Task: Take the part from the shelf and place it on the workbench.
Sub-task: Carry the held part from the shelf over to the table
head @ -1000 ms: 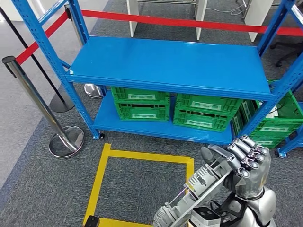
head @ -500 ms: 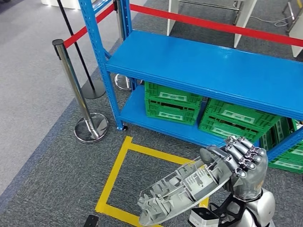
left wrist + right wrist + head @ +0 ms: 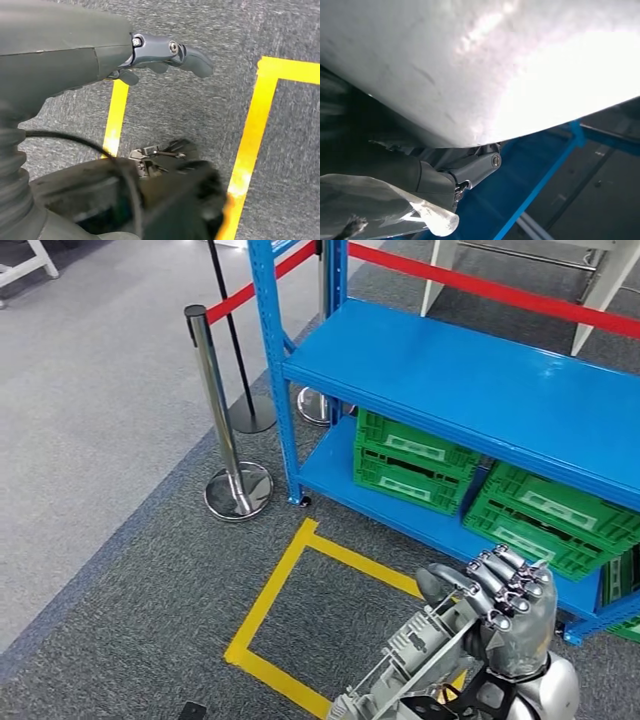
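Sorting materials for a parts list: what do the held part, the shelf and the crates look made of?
Part in the right hand: seemingly moulded plastic, light grey, ribbed.
Shelf: likely painted steel, glossy blue, perforated uprights.
Crates: apparently moulded plastic, green, latticed walls.

Warehouse: blue shelf [image 3: 483,390], green crates [image 3: 411,460]

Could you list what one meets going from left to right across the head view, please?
Chrome barrier post with round base → blue metal shelf upright → yellow floor-tape square → first green plastic crate → right hand gripping the grey ribbed plastic part.
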You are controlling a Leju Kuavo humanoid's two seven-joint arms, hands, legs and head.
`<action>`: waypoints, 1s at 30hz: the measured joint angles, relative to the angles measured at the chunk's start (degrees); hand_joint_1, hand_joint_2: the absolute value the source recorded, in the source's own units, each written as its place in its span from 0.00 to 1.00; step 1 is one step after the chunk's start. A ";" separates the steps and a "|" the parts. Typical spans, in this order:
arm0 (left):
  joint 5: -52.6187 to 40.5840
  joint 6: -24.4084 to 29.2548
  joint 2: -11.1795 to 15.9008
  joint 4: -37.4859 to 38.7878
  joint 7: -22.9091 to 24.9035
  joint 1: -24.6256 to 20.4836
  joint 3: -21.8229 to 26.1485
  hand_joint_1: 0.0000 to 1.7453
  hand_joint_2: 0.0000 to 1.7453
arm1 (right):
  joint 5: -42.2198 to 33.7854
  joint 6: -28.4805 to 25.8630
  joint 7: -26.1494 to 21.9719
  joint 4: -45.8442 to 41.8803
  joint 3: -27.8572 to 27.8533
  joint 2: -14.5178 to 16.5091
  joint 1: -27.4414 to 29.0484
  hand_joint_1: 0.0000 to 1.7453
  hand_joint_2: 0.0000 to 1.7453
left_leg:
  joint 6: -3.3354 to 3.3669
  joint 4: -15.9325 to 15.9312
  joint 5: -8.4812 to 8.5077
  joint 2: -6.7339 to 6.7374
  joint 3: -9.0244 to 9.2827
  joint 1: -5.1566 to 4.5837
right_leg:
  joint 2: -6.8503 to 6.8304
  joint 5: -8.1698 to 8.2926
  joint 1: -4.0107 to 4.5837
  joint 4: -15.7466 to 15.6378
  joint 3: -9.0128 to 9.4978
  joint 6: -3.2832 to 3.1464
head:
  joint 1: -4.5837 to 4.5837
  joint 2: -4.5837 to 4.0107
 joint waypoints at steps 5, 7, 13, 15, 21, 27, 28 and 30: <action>-0.62 -0.09 0.23 0.00 0.31 0.15 -0.09 0.00 1.00 | 0.12 0.00 0.55 -0.37 0.20 -0.30 0.11 1.00 1.00 | 2.06 -4.51 0.87 -0.03 1.77 -0.68 | -2.01 -0.75 0.23 -0.05 0.49 1.77 | 0.13 0.00; -1.13 -0.11 0.27 0.00 0.90 0.35 -0.13 0.00 1.00 | 0.14 0.00 1.05 -0.40 0.26 -0.63 0.26 1.00 1.00 | 2.90 -4.96 1.23 -1.35 1.89 -0.45 | 0.80 -2.98 0.03 2.87 -0.80 2.13 | 0.36 0.00; -2.33 -0.39 0.36 0.00 1.28 0.72 -0.48 0.00 1.00 | 0.11 0.00 1.07 -0.28 0.68 -1.64 1.34 1.00 1.00 | 3.52 -4.84 1.43 -6.15 1.77 -0.69 | 5.31 -5.37 0.17 14.56 -7.70 1.60 | 0.67 0.00; -2.40 -0.43 0.42 0.00 1.31 0.75 -0.53 0.00 1.00 | 0.11 0.00 1.08 -0.30 0.76 -1.86 1.35 1.00 1.00 | 3.27 -4.36 1.27 -7.82 1.61 -0.73 | 7.86 -1.06 -0.08 6.94 -4.74 1.37 | 0.67 0.00; -2.74 -0.66 0.72 0.00 1.49 1.12 -0.62 0.00 1.00 | 1.04 0.00 2.03 -0.37 1.19 -2.30 1.59 1.00 1.00 | 1.41 -2.78 1.00 -10.20 -0.27 -0.48 | 8.40 0.40 -0.33 1.45 -1.92 0.33 | 0.43 0.00; -2.95 -1.06 0.94 0.00 1.52 0.95 -1.37 0.00 1.00 | 1.41 0.00 2.45 -0.37 1.64 -2.49 1.94 1.00 1.00 | 0.18 12.13 -5.20 -2.91 -7.15 -0.06 | 2.73 0.04 -0.06 1.19 -1.34 -0.65 | -0.16 0.00; -2.97 -1.10 0.98 0.00 1.52 1.02 -1.48 0.00 1.00 | 1.41 0.00 2.49 -0.37 1.69 -2.49 1.91 1.00 1.00 | 0.25 10.30 -3.77 -2.70 -6.15 -0.04 | 1.96 -0.08 -0.05 1.19 -1.21 -0.62 | -0.18 0.00; -3.05 -1.11 1.08 0.00 1.52 1.08 -1.56 0.00 1.00 | 1.44 0.00 2.60 -0.38 1.77 -2.50 1.82 1.00 1.00 | 0.79 2.72 -0.24 -0.95 -2.09 -0.37 | 0.59 -0.41 0.04 1.18 -0.81 -0.37 | -0.16 0.00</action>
